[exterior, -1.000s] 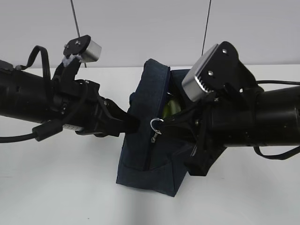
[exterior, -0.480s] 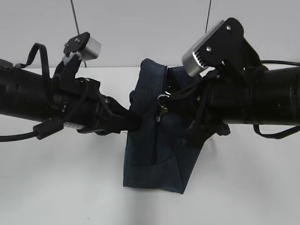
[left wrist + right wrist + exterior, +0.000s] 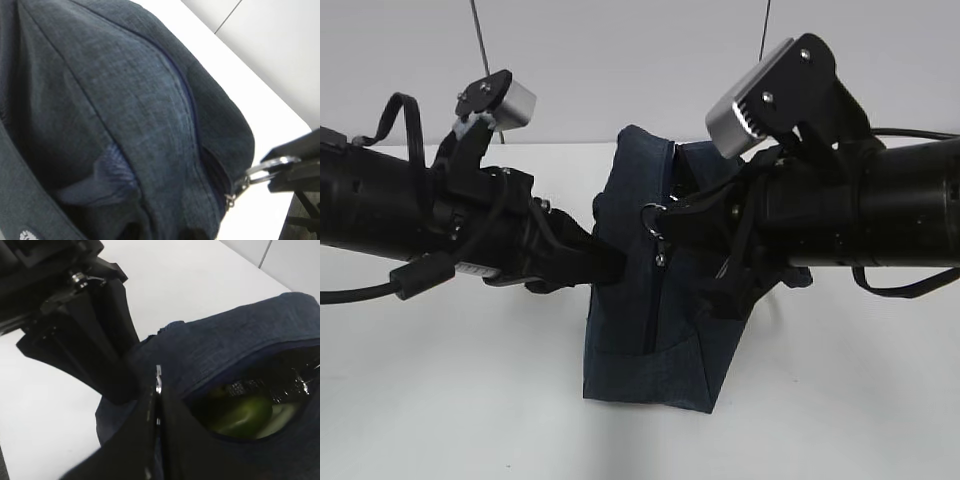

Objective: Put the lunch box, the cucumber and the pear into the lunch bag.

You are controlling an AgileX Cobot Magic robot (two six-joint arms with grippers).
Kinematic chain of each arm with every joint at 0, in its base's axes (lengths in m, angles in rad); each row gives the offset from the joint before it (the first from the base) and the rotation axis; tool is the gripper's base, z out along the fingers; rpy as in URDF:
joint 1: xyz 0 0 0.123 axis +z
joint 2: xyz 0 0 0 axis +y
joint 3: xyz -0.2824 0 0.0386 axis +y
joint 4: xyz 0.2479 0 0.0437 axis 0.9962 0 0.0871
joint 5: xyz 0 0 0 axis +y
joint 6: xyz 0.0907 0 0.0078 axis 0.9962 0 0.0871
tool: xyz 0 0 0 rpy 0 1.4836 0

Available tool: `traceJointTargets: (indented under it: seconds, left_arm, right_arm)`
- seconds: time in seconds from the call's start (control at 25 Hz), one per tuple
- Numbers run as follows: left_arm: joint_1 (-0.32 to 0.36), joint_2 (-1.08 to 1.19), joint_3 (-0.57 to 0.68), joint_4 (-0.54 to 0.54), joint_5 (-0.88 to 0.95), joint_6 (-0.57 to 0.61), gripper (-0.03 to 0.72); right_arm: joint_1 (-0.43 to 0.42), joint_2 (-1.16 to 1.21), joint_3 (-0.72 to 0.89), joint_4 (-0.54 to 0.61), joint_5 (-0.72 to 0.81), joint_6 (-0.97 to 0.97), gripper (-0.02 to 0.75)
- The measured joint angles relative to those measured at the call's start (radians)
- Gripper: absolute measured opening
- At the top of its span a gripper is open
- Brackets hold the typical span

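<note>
Lunch bag [image 3: 655, 300] stands upright on white worktop [image 3: 470, 400], centre, zipper partly run along front seam. Left claw [image 3: 605, 262] presses bag's left side fabric; jaws slightly open, cannot tell whether fabric gripped. Right claw [image 3: 156, 390] clamped tight on zipper ring [image 3: 653, 219] near bag top. Through remaining mouth opening, green item [image 3: 245, 415] visible against dark, glossy plastic; identity unclear.

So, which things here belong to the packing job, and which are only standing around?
Belong to the job:
- lunch bag, dark navy, upright on the table
- zipper ring pull, pinched by the right claw
- green item seen inside the bag; which one, unclear
- left claw, at the bag's side

Only around:
- white table
- grey wall
</note>
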State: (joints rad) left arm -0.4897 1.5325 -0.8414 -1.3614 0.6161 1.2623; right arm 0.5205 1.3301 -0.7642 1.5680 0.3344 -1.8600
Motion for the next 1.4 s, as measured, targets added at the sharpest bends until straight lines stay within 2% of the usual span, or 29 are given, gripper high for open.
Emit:
traceJointTargets:
  seconds: [0.08, 0.16, 0.4, 0.64, 0.88, 0.96, 1.04, 1.12, 1.28, 1.4]
  left_arm:
    - [0.0, -0.001, 0.0, 0.0, 0.005, 0.0, 0.238]
    - [0.0, -0.001, 0.0, 0.001, 0.024, 0.0, 0.287]
    - [0.0, -0.002, 0.0, 0.047, 0.074, 0.0, 0.312]
    - [0.0, 0.012, 0.0, 0.05, 0.074, 0.0, 0.231]
    - [0.0, 0.043, 0.0, -0.008, 0.074, 0.0, 0.21]
    - [-0.005, 0.058, 0.0, -0.023, 0.073, 0.0, 0.16]
    - [-0.008, 0.072, 0.0, -0.027, 0.077, 0.0, 0.076]
    - [-0.011, 0.081, 0.0, -0.029, 0.081, 0.0, 0.032]
    - [-0.011, 0.081, 0.0, -0.017, 0.082, 0.0, 0.013]
    - [-0.011, 0.081, 0.0, 0.006, 0.082, 0.0, 0.011]
  right_arm:
    - [0.0, 0.0, 0.0, 0.0, 0.0, -0.001, 0.0]
    - [0.0, 0.0, 0.0, 0.003, 0.0, -0.001, 0.0]
    - [0.0, 0.0, 0.0, 0.007, 0.004, -0.002, 0.0]
    - [0.0, 0.0, 0.0, 0.022, 0.005, -0.002, 0.0]
    - [0.0, 0.0, 0.0, 0.037, 0.008, -0.002, 0.0]
    - [0.0, 0.0, 0.0, 0.043, 0.012, -0.002, 0.0]
    - [0.0, 0.0, 0.0, 0.045, 0.016, -0.005, 0.0]
    - [0.0, 0.0, 0.0, 0.045, 0.02, -0.005, 0.0]
    - [0.0, 0.0, 0.0, 0.058, 0.02, -0.023, 0.0]
    - [0.0, 0.0, 0.0, 0.109, 0.02, -0.074, 0.0]
